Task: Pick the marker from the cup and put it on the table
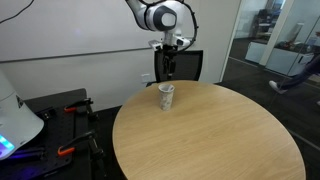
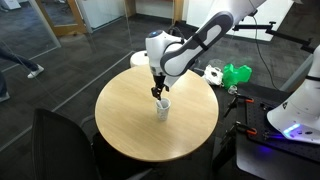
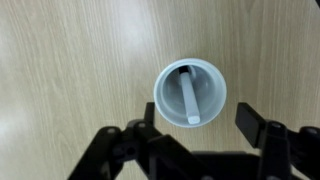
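The whitish cup (image 3: 190, 92) stands upright on the round tan table (image 3: 70, 60). The marker (image 3: 190, 98) leans inside it, white barrel up, black end at the cup's bottom. My gripper (image 3: 200, 125) is open and empty, straight above the cup, its two black fingers spread wider than the rim. In both exterior views the gripper (image 1: 167, 70) (image 2: 156, 93) hangs a little above the cup (image 1: 166, 97) (image 2: 162, 107), which stands well in from the table's edge (image 1: 200, 130) (image 2: 130, 110).
A black chair (image 1: 185, 63) stands behind the table. A black cart with orange-handled tools (image 1: 60, 115) is beside the table. A green object (image 2: 237, 75) lies on the floor. A person (image 1: 295, 70) walks behind glass.
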You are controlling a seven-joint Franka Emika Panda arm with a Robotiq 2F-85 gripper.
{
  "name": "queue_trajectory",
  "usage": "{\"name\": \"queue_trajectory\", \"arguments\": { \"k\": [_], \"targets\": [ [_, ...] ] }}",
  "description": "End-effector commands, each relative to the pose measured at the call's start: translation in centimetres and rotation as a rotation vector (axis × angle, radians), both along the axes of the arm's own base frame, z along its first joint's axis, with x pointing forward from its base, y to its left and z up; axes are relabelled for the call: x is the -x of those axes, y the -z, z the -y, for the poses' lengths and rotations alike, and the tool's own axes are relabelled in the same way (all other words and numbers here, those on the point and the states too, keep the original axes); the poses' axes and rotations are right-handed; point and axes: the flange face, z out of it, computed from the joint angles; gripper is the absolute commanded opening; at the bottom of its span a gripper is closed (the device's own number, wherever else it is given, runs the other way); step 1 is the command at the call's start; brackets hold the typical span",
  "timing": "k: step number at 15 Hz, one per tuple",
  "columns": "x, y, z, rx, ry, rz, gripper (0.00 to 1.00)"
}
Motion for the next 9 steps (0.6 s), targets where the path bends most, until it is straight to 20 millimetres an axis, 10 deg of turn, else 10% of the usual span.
{"name": "queue_trajectory", "arguments": {
  "k": [1,9],
  "targets": [
    [-1.5,0.4,0.0,-0.017,-0.017,-0.017,0.70],
    [-1.2,1.9,-0.3,-0.028,-0.043,0.001,0.60]
  ]
}}
